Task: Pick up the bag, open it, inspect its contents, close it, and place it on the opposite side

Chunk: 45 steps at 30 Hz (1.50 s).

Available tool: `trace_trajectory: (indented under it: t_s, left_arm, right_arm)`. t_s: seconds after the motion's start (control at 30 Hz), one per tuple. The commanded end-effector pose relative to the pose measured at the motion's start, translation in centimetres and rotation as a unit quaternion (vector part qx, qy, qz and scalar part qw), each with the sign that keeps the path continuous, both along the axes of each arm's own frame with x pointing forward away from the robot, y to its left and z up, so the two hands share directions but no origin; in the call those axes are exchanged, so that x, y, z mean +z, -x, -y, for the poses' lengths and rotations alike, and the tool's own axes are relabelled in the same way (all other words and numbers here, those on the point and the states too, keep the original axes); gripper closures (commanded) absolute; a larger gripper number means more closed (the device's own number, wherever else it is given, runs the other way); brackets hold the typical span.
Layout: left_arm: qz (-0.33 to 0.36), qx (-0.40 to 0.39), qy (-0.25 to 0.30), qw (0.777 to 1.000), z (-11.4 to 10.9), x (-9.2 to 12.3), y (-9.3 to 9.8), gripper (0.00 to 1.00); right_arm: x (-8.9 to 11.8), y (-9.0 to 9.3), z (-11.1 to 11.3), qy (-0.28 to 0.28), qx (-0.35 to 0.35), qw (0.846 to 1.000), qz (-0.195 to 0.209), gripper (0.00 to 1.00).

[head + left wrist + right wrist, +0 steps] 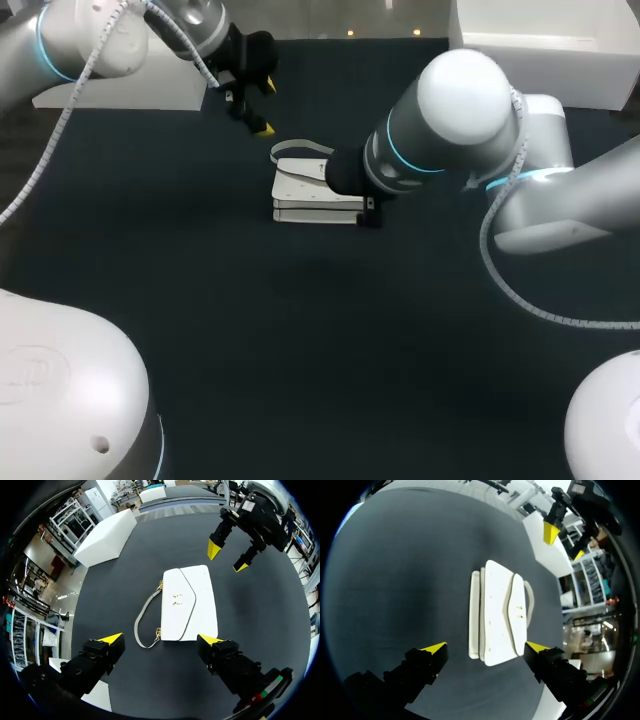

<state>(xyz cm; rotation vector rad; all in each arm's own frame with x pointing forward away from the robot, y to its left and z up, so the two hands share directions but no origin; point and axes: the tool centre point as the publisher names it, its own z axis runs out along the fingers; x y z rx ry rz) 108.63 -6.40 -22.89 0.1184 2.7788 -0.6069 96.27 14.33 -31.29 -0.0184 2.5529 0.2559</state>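
**Both grippers standing open by the closed bag**

The white bag (315, 190) is lying flat on the dark table (300, 330), flap shut, its grey strap (142, 623) curling beside it; the left gripper (161, 640) is hovering on the bag's strap side, fingers spread wide, touching nothing; the right gripper (486, 647) is hanging over the bag's opposite side, fingers equally wide apart, gripping nothing.

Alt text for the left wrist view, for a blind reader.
A closed white handbag lies on the dark table, grey strap looped beside it. The open left gripper hangs over its near end, the open right gripper beyond its far end.
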Motion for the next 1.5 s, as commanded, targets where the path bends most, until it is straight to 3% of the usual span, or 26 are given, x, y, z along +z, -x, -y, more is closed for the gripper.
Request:
trace_trajectory:
  t_s: [0.03,0.23,0.4,0.53,0.73,0.8,0.87,0.97,1.5]
  left_arm:
    - [0.032,-0.025,0.030,0.999,0.0,-0.5,0.5,0.00]
    - [0.052,-0.073,0.020,0.996,0.8,-0.4,0.7,0.00]
    - [0.047,-0.154,-0.057,0.985,1.7,-1.0,1.4,0.00]
    - [0.039,-0.158,-0.066,0.984,1.8,-1.1,1.3,0.00]
    - [0.040,-0.160,-0.058,0.985,1.9,-1.2,1.5,0.00]
    - [0.055,-0.141,-0.049,0.987,2.2,-1.4,1.7,0.00]
    - [0.065,-0.133,-0.025,0.989,2.5,-1.7,1.8,0.00]
    - [0.077,-0.125,-0.011,0.989,3.1,-2.2,2.0,0.00]
    - [0.112,-0.154,-0.005,0.982,4.8,-3.1,2.7,0.00]
  right_arm:
    - [-1.3,0.0,0.3,-0.012,-0.019,0.994,0.107,0.00]
    - [-2.1,-0.4,0.6,-0.009,-0.012,0.991,0.131,0.00]
    - [-2.9,-0.8,0.4,0.010,0.003,0.991,0.134,0.00]
    - [-3.4,-1.5,0.2,0.020,0.009,0.991,0.134,0.00]
    - [-4.0,-2.6,-0.2,0.029,0.016,0.990,0.135,0.17]
    - [-4.2,-3.0,-0.2,0.027,0.016,0.990,0.134,0.30]
    - [-4.5,-3.2,-0.2,0.025,0.015,0.990,0.135,0.35]
    - [-4.8,-3.6,-0.2,0.022,0.014,0.990,0.135,0.51]
    - [-5.1,-4.7,0.4,0.023,-0.002,0.990,0.139,0.65]
